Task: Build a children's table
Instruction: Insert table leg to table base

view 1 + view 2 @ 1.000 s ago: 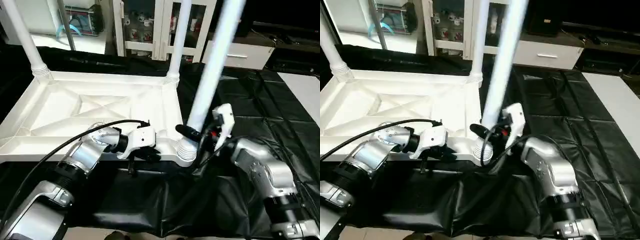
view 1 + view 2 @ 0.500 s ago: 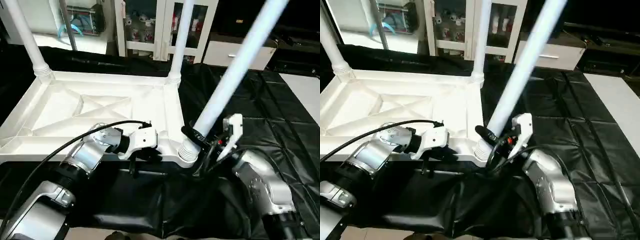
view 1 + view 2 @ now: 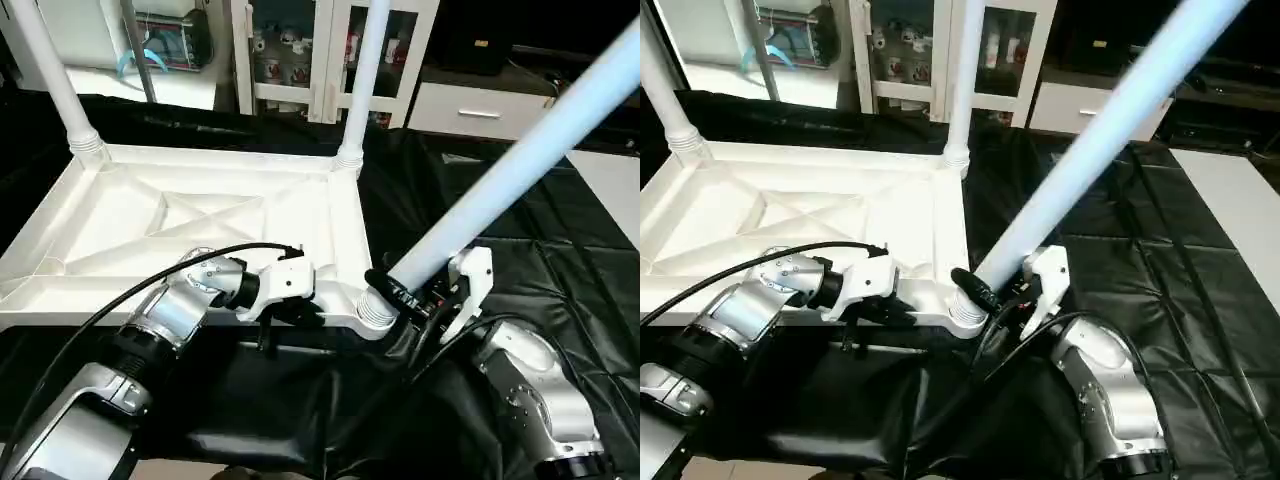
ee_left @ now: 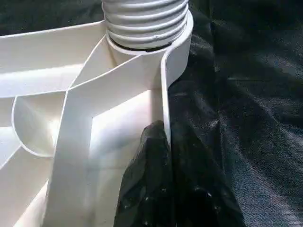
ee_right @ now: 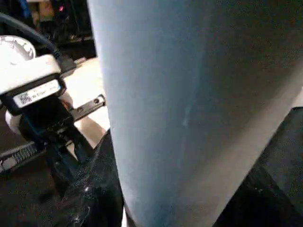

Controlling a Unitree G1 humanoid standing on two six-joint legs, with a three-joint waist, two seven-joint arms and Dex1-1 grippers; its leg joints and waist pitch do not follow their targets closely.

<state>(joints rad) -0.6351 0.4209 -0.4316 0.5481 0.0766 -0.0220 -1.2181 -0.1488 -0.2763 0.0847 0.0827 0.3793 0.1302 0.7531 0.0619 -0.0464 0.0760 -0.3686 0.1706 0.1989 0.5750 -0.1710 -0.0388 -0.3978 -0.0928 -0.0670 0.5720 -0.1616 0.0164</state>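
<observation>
The children's table lies upside down on the black cloth, its white tabletop (image 3: 200, 220) showing the X-ribbed underside. Two white legs (image 3: 52, 75) (image 3: 365, 80) stand upright in the far corner sockets. A third leg (image 3: 510, 170) has its ribbed base in the near right corner socket (image 3: 372, 312) and leans steeply to the right. My right gripper (image 3: 400, 295) is shut on this leg just above its base; the leg (image 5: 189, 109) looms close in the right wrist view. My left gripper (image 3: 290, 312) is shut on the tabletop's near rim (image 4: 165, 94), its fingers (image 4: 156, 179) pinching the wall beside that socket.
Wrinkled black cloth (image 3: 520, 230) covers the work table. A glass-door cabinet (image 3: 300, 50) and a white drawer unit (image 3: 480, 105) stand behind it. A black cable (image 3: 130, 290) runs along my left forearm. A pale surface (image 3: 610, 185) shows at the far right.
The third leg has swung from nearly upright to a steep lean to the right, its base staying at the socket. My right gripper has followed it rightward. The left gripper has kept still.
</observation>
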